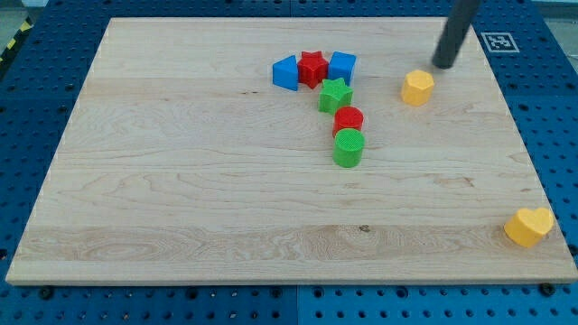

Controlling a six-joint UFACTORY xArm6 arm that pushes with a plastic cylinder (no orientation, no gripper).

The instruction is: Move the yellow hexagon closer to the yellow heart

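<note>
The yellow hexagon (417,88) lies on the wooden board toward the view's upper right. The yellow heart (528,226) lies far from it, at the board's lower right corner near the edge. My tip (442,65) rests on the board just above and to the right of the yellow hexagon, a small gap away from it. The dark rod rises from there out of the view's top.
A cluster sits left of the hexagon: a blue block (285,72), a red star (312,68), a blue cube (341,66), a green star (335,95), a red cylinder (349,119) and a green cylinder (348,148). The board's right edge (542,162) is near.
</note>
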